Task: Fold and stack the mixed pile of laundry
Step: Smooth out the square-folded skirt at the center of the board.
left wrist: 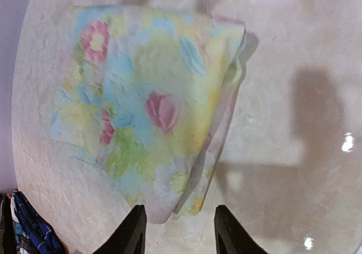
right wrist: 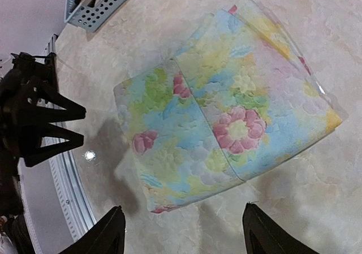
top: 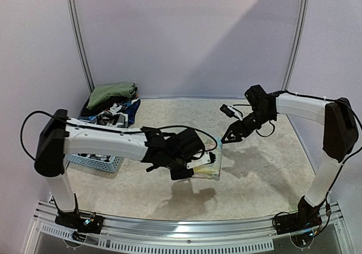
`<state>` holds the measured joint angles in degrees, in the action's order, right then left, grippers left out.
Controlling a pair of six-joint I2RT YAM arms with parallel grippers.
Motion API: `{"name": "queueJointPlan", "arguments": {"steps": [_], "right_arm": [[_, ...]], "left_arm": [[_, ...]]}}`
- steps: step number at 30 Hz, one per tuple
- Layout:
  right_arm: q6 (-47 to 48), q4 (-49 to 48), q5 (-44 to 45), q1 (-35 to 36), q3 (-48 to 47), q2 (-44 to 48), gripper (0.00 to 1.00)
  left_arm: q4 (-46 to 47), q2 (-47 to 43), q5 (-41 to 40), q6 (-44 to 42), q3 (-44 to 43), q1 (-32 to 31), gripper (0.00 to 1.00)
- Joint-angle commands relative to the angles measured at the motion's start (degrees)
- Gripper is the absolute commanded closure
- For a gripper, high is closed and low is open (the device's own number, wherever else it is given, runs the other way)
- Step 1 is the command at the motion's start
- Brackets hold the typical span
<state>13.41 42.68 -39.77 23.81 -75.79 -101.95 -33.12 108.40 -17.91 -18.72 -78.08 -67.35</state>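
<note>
Your left arm (top: 107,143) hiding most of the floral cloth (top: 214,169) overhead, perforated basket (right wrist: 104,11) cut by the top edge in the right wrist view, blue printed piece (left wrist: 31,231) clipped bottom-left in the left wrist view.

I see a pale, marbled tabletop (top: 266,175) with a folded pastel floral cloth (left wrist: 147,107) lying flat near its middle. A light blue perforated basket (top: 96,162) sits at its left edge, apart from the cloth.

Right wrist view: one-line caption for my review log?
Folded floral cloth flat on the table, right gripper open above it, left gripper open at its side.
</note>
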Motion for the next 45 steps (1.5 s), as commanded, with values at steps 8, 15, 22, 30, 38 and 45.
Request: {"name": "queueJointPlan", "arguments": {"steps": [8, 15, 22, 30, 38, 45], "right_arm": [[-0.37, 2.50, -21.81, 6.19, -0.63, -6.89, 0.61], [-1.02, 4.12, -24.87, 8.06, -0.70, -14.47, 0.73], [-6.81, 1.33, -23.75, 8.07, -0.24, -22.01, 0.75], [-8.86, 3.45, -20.92, 7.94, -3.50, -28.37, 0.74], [-7.81, 6.16, -21.03, 2.11, -9.11, -28.26, 0.74], [-9.38, 6.20, -18.82, 0.73, -14.92, -31.56, 0.74]], "left_arm": [[33.94, -8.14, 20.22, 46.44, 13.72, 11.48, 0.97], [52.05, -0.02, 29.34, 63.95, 21.61, 12.79, 1.00], [50.38, 3.79, 29.53, 66.74, 24.01, 14.39, 1.00], [47.13, 5.21, 29.21, 65.03, 22.74, 15.21, 1.00], [46.07, 5.29, 29.68, 63.99, 22.20, 15.41, 1.00], [44.21, 5.32, 30.29, 62.69, 21.14, 15.58, 1.00]]}}
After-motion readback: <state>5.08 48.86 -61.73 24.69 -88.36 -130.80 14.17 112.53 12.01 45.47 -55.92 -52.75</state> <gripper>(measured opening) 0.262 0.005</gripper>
